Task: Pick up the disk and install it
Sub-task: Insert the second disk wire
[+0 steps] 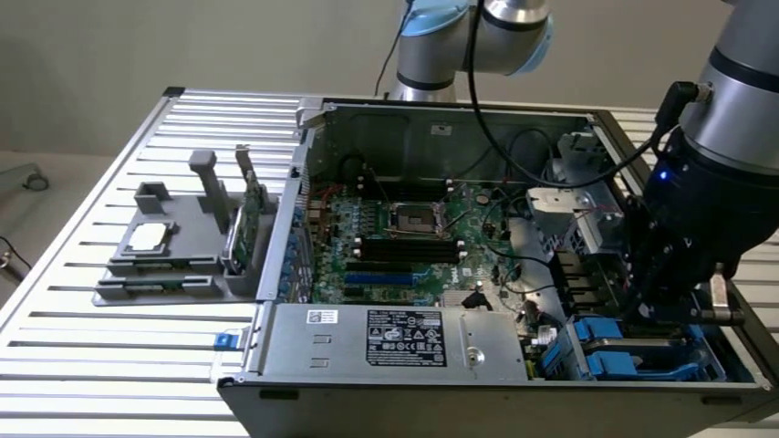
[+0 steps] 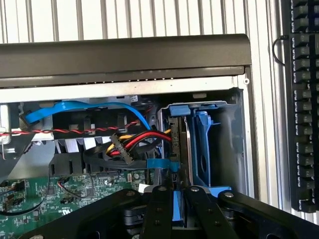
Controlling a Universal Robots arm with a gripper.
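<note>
Slatted table [image 1: 73, 365]; pincer [image 2: 178, 199] grips the disk [image 2: 178, 149].

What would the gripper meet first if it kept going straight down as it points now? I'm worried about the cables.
Most likely the blue drive bay beneath the gripper, not the cables beside it; depth is unclear.

nothing really readable here. white print on black label [image 1: 406, 338] on silver power supply box [image 1: 389, 342], too small to make out. small white sticker [image 1: 320, 317] beside it, same deal.
</note>
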